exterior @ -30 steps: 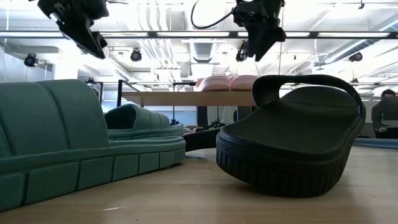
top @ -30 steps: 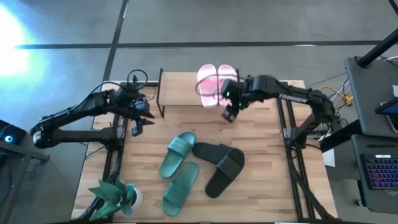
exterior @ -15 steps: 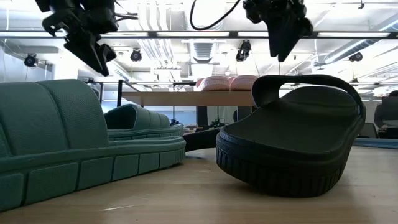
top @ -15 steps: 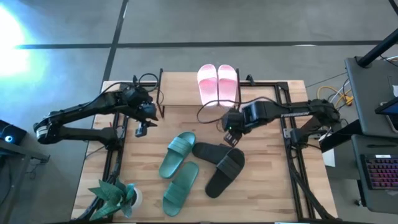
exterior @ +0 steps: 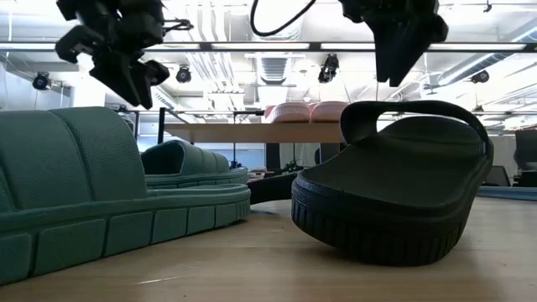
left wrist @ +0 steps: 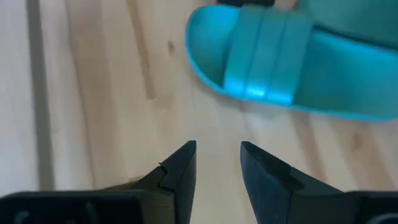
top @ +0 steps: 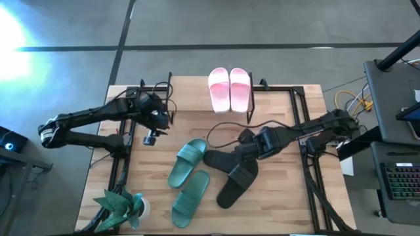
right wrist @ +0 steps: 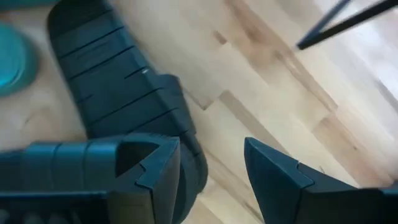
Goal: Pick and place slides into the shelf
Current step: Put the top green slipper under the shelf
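while the right end effector hangs released, ribbed-strap black slides lie crossed below.

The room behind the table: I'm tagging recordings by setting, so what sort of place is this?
Probably a robotics lab or workshop, not a home: exposed ceiling ducts and track lights, a keyboard on a side desk, loose cables beside the wooden table.

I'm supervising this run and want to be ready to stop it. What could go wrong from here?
The right pincer is open above the two black slides, which overlap; gripping one may drag or flip the other. The left pincer, open, hangs near the shelf leg and could clip it. The pink slides already fill part of the shelf top, leaving less room.
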Tool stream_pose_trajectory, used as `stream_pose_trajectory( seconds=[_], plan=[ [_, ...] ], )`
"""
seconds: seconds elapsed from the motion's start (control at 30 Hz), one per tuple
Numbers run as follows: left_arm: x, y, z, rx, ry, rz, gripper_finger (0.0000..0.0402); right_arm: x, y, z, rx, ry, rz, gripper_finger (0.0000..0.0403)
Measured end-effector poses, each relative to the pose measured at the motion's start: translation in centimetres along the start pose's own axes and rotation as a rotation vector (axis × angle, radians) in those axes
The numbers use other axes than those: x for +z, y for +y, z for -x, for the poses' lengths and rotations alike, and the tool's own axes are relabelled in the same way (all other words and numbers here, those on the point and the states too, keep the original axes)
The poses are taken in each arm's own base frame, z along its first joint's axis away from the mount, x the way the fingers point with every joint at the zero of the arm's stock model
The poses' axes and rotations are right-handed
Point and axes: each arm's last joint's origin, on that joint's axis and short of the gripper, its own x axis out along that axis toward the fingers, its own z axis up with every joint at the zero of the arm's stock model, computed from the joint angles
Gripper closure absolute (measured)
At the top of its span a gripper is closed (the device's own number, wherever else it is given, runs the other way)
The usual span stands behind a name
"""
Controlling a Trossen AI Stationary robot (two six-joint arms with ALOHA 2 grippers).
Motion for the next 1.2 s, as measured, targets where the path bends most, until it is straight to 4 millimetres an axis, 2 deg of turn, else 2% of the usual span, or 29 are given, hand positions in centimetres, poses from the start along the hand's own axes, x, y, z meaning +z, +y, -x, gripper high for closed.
stream_pose_trajectory(
  seconds=[0.2, 0.4, 0.57, 0.7, 1.0, 1.2],
  plan=[
    [1.0, -1.2, -0.4, 0.041, 0.003, 0.012, 0.0291, -0.9, 0.0, 0.1, -0.025, -0.001, -0.082, 0.0232],
    [2.2, -4.4, -1.0, 0.175, 0.067, -0.077, 0.0291, -2.6, -0.4, 1.0, -0.120, -0.032, -0.009, 0.0232],
    [3.9, -6.9, -1.9, 0.221, -0.005, 0.011, 0.0291, -3.8, -1.2, 2.1, -0.169, -0.042, 0.039, 0.0232],
    [4.9, -8.9, -3.5, 0.209, 0.011, -0.021, 0.0291, -4.6, -1.3, 3.1, -0.154, -0.080, 0.053, 0.0232],
    [5.9, -12.3, -7.6, 0.339, 0.111, 0.000, 0.0291, -6.0, -1.4, 4.0, -0.170, -0.100, 0.137, 0.0232],
    [6.7, -13.8, -9.0, 0.235, 0.094, -0.015, 0.0291, -6.1, -1.5, 4.0, -0.180, -0.104, 0.154, 0.0232]
  ],
)
